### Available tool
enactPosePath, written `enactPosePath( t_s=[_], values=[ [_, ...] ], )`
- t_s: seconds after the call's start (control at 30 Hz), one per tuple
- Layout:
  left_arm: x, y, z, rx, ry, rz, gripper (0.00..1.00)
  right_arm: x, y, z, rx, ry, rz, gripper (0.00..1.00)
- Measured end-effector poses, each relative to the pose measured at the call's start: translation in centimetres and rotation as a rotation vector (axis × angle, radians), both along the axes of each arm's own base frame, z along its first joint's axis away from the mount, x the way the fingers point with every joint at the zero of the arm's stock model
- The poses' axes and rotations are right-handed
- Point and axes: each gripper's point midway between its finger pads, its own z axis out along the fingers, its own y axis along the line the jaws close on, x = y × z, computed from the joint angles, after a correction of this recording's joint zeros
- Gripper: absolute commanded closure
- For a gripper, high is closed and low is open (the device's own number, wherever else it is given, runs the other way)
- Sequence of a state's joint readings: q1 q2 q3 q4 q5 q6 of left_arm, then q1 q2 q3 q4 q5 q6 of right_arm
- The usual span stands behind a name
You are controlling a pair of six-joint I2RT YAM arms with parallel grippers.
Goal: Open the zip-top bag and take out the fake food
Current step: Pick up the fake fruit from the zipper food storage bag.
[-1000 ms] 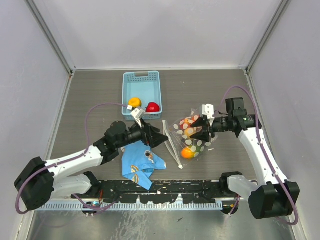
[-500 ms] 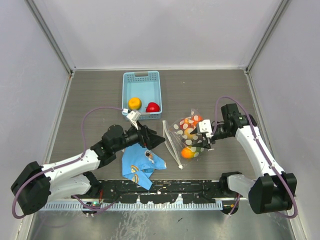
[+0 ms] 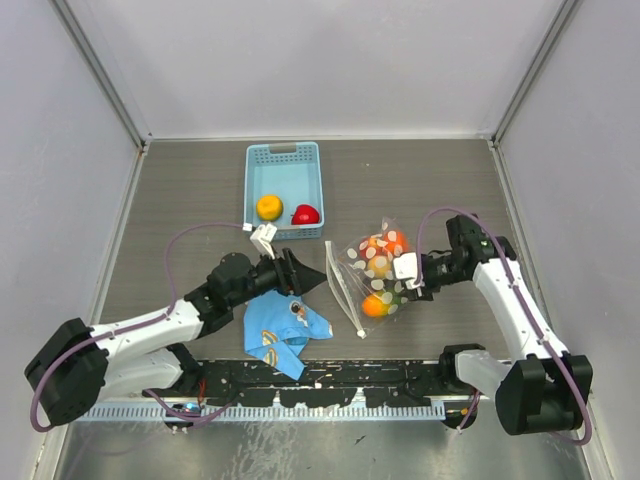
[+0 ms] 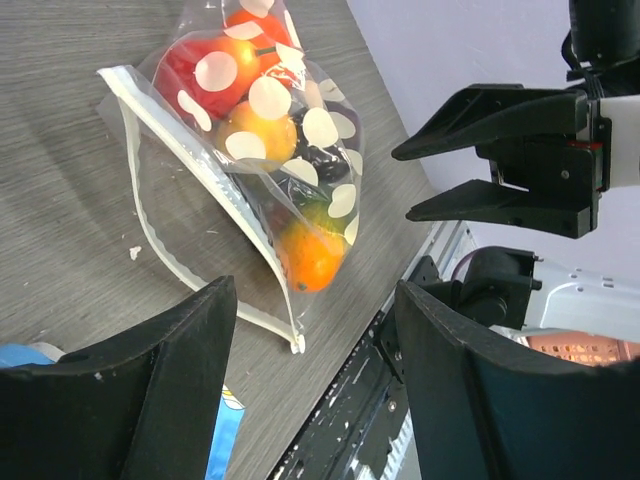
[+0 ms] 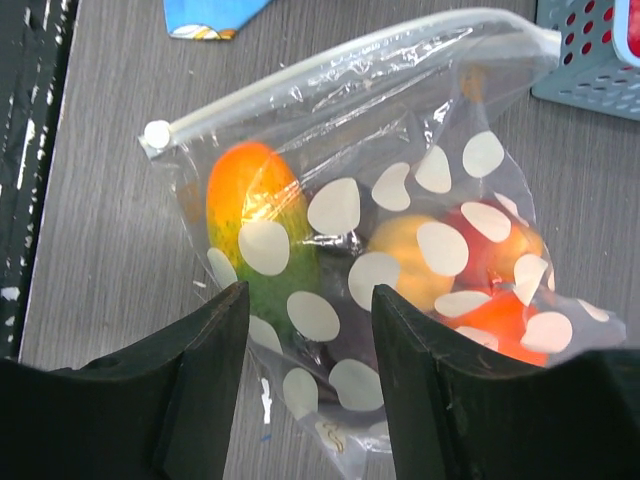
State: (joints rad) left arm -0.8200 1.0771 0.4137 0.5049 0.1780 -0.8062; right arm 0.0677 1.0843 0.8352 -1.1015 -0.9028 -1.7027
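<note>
Left gripper (image 3: 316, 281): jaws wide apart with nothing between them. We see it well above the table (image 3: 190, 200), just off the zip side of the zip-top bag (image 3: 375, 275).
Right gripper (image 4: 403, 185): jaws partly apart and holding nothing. It hangs over the bag's side away from the zip, and the left wrist view shows it clear of the plastic.
Zip-top bag: lies flat on the table between our two grippers.
Zip strip (image 3: 343, 290): runs along the bag's left edge, and its two tracks stand apart in the left wrist view.
Fake food (image 5: 255, 215): all bunched inside the bag. An orange-and-green piece is nearest the zip, with yellow, red and dark pieces behind it.
In the way: only the zip strip and clear plastic lie between the left gripper and the food.
Blue cloth (image 3: 280, 330): crumpled left of the bag, under the left gripper.
Basket (image 3: 283, 150): beyond the bag to the far left, apart from it. It holds an orange fruit (image 3: 269, 207) and a red fruit (image 3: 306, 214).
</note>
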Motion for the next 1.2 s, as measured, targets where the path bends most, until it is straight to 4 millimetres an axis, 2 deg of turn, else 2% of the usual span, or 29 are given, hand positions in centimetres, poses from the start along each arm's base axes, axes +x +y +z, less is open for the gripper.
enactPosePath(
  t_s=[0.13,0.4,0.63,0.83,1.2],
  values=[
    [0.1,-0.1,-0.4,-0.013,0.049,0.021,0.34,0.2,-0.9,-0.3,-0.043,-0.025,-0.016,0.45],
    [-1.0,-1.5,-4.2,0.061,0.144,0.000,0.29,-0.1,-2.1,-2.1,-0.118,-0.017,-0.029,0.45],
    [-1.4,-3.4,-6.2,0.100,0.184,-0.024,0.28,-0.9,-2.5,-4.3,-0.147,-0.006,-0.009,0.42],
    [-1.0,-5.3,-7.2,0.109,0.193,-0.043,0.32,-0.6,-2.6,-5.5,-0.163,-0.032,-0.007,0.41],
    [-1.0,-7.8,-9.3,0.133,0.221,-0.084,0.46,0.7,-2.3,-6.8,-0.213,-0.088,-0.016,0.41]
  ],
)
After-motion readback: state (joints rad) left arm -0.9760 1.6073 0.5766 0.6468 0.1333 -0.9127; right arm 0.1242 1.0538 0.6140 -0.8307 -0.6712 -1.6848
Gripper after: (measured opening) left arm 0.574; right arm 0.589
